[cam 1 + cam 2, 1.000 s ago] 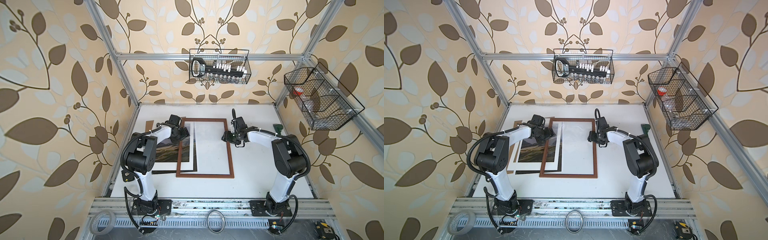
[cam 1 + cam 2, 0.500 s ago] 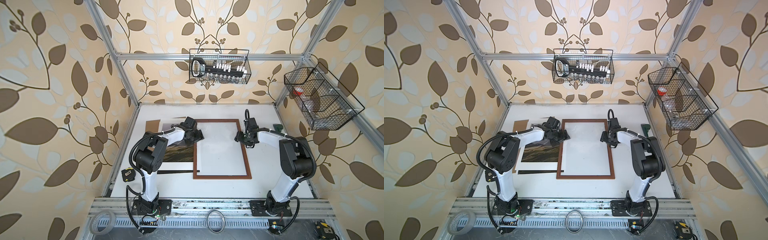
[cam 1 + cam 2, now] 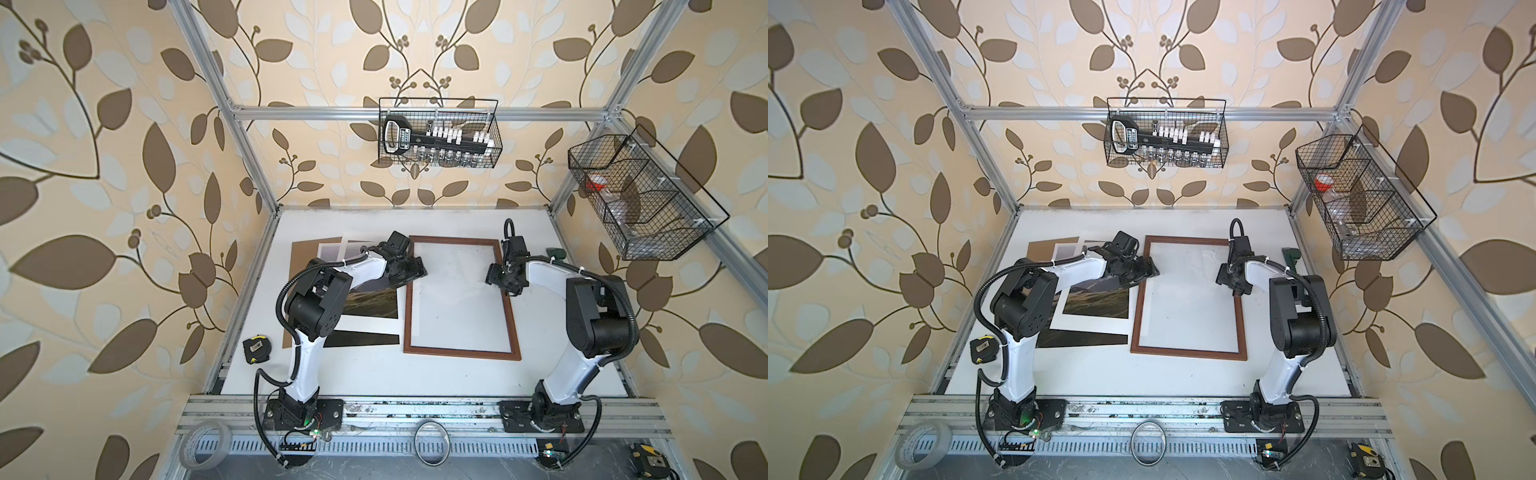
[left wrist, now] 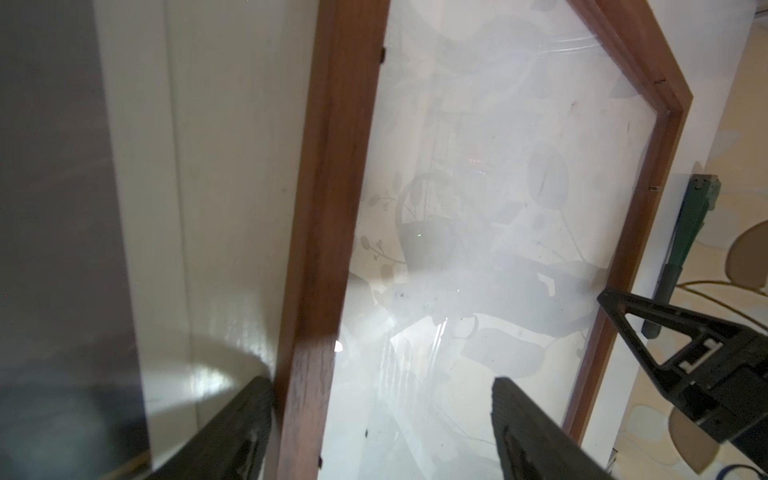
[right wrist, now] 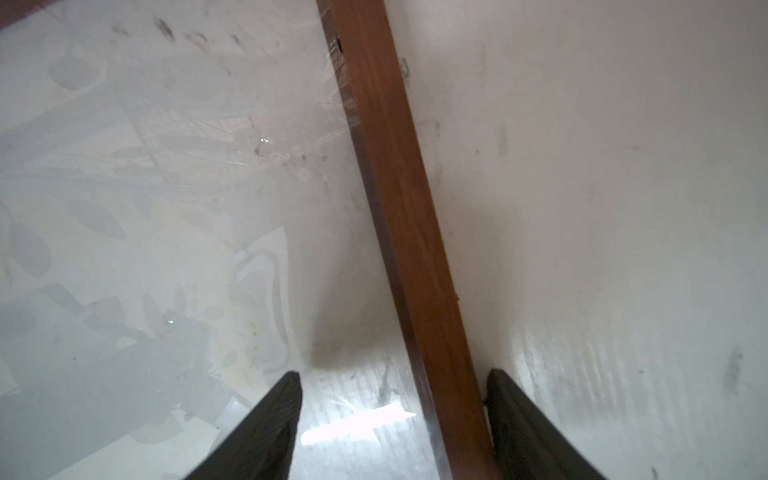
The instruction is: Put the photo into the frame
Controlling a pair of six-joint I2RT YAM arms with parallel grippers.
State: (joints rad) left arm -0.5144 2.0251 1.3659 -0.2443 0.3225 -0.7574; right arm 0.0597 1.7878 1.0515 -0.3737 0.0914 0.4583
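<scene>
The left gripper (image 4: 382, 419) is spread wide open, and nothing is gripped by it. Its two black fingers (image 4: 249, 428), thin and pointed like wedges, are set on either side of the left bar of the frame (image 4: 328, 208). One finger is just beside the bar's outer edge, and the other is well inside, over the clear sheet (image 4: 478, 187). The right gripper (image 5: 390, 419) is opened too, and nothing is squeezed by it. The frame's right bar is seen between its fingers (image 5: 523, 428); the outer one is right against the wood, but whether it is touching cannot be told. The frame is a big rectangle made of thin, smooth, red-brown wood with a fine grain, and the shiny, smudged clear sheet is set inside it. It is laid flat on the white table (image 3: 374, 374), in the middle of both top views. The photo (image 3: 376, 303) is found left of the frame, just beside the left gripper and well apart from the right one. Dark green-brown hills are shown on it, and it is partly covered by a flat white mat (image 3: 365, 325) with a window cut in it. A plain brown board (image 3: 301, 257) is tucked under them at the upper left. A small black and yellow tape measure (image 3: 257, 349) is seen near the table's left edge.
</scene>
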